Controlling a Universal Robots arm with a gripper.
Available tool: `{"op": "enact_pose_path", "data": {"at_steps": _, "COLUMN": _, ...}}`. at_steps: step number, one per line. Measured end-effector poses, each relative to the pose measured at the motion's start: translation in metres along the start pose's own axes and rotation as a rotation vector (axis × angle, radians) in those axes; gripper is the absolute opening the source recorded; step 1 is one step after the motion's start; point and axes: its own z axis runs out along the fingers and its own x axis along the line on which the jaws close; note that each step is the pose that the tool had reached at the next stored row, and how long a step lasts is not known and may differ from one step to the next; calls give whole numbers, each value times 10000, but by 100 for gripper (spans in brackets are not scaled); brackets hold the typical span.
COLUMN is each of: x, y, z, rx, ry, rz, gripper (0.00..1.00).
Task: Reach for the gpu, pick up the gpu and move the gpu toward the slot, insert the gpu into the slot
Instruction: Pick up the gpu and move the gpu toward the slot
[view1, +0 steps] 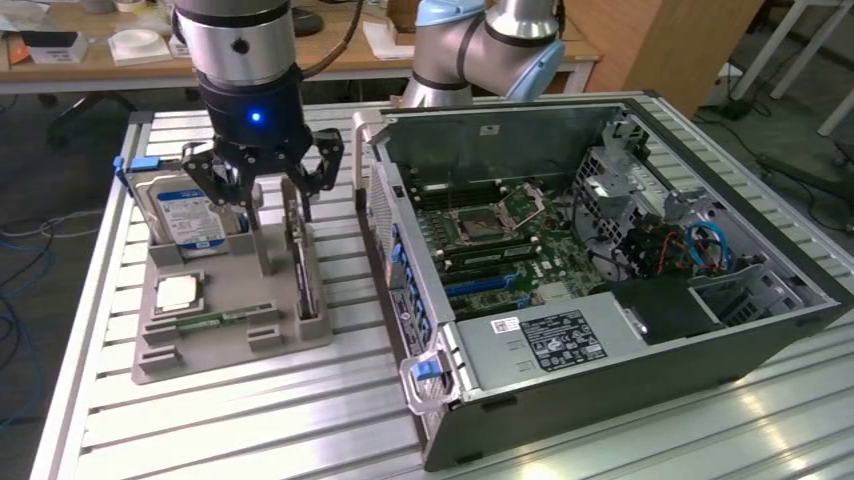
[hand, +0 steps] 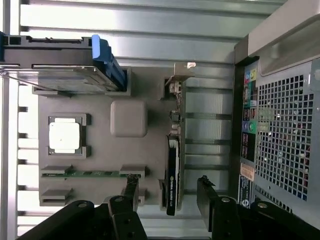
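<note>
Tool (hand: 167, 178) fingers stood apart, one on each side of the graphics card (hand: 172, 165), with a gap on both sides; nothing was gripped. Card (view1: 306, 275) stood on edge in the grey tray (view1: 200, 355) on the counter (view1: 267, 420), directly under the tool (view1: 276, 212). Exterior view: hard drive (view1: 187, 215) at 10 o'clock from the card, chip (view1: 178, 293) at 9 o'clock, open computer case (view1: 601, 385) at 3 o'clock. Slot (view1: 481, 287) lay on the green board inside the case, well apart from the card.
</note>
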Motion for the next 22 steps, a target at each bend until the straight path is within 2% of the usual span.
{"op": "enact_pose_path", "data": {"at_steps": 7, "x": -87, "y": -8, "z": 130, "rx": -1, "ry": -2, "rz": 22, "gripper": 59}}
{"op": "enact_pose_path", "data": {"at_steps": 10, "x": -88, "y": -11, "z": 184, "rx": 1, "ry": -3, "rz": 50, "gripper": 59}}
{"op": "enact_pose_path", "data": {"at_steps": 13, "x": -88, "y": -14, "z": 239, "rx": 6, "ry": -14, "rz": 281, "gripper": 59}}
{"op": "enact_pose_path", "data": {"at_steps": 18, "x": -86, "y": -18, "z": 329, "rx": 24, "ry": -58, "rz": 1029, "gripper": 59}}
{"op": "enact_pose_path", "data": {"at_steps": 22, "x": -84, "y": -21, "z": 402, "rx": 26, "ry": -58, "rz": 1024, "gripper": 59}}
